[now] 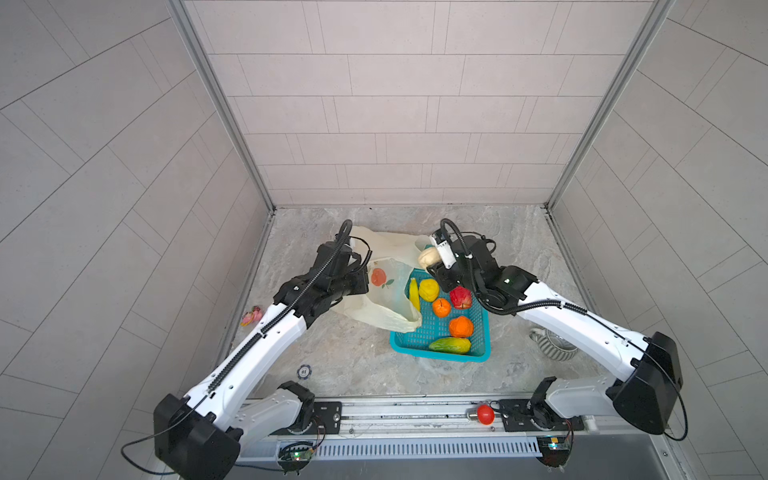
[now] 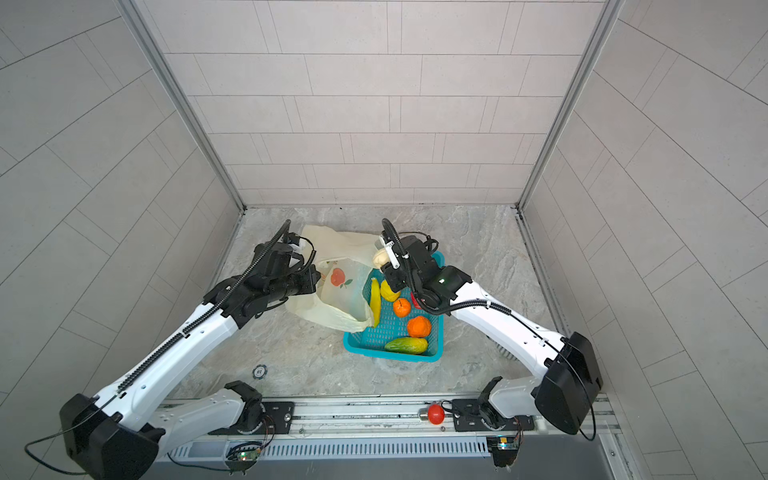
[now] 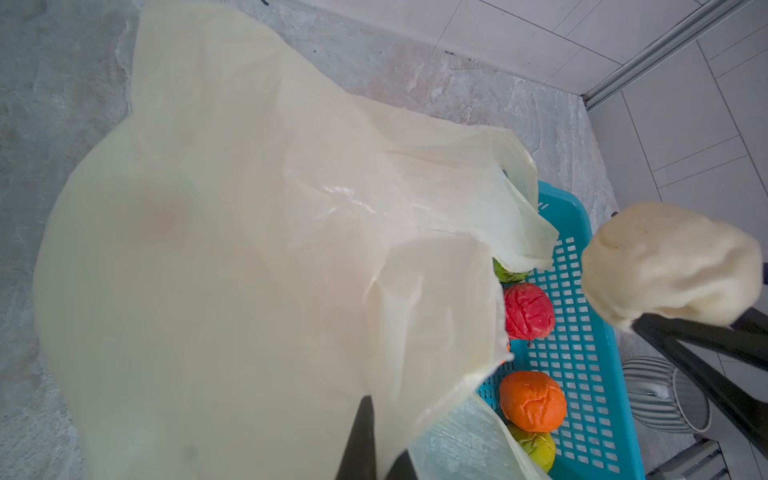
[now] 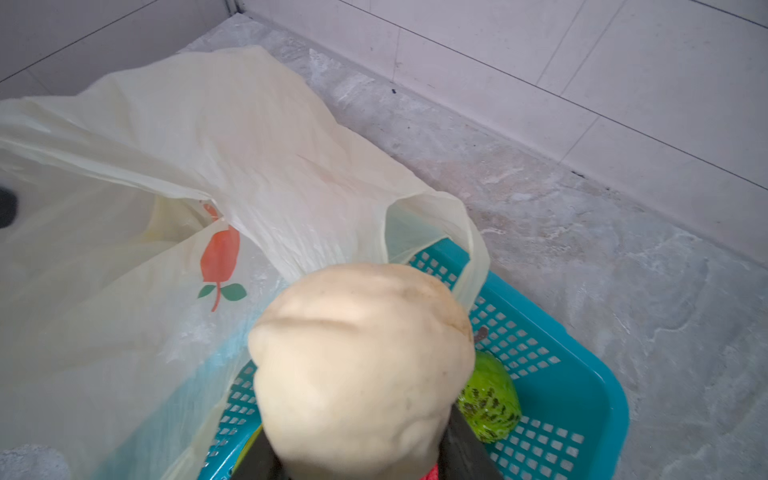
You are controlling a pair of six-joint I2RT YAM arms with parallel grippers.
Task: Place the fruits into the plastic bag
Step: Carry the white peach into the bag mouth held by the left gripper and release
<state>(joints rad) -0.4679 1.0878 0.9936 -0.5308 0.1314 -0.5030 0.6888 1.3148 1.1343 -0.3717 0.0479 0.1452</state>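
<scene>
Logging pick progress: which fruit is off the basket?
The cream fruit, held in the right pincer beside the plastic bag; the other fruits lie in the teal basket.

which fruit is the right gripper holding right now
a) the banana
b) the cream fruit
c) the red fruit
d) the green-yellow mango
B: the right gripper is shut on the cream fruit and holds it up above the teal basket, while the banana, the red fruit and the mango lie in that basket.
</scene>
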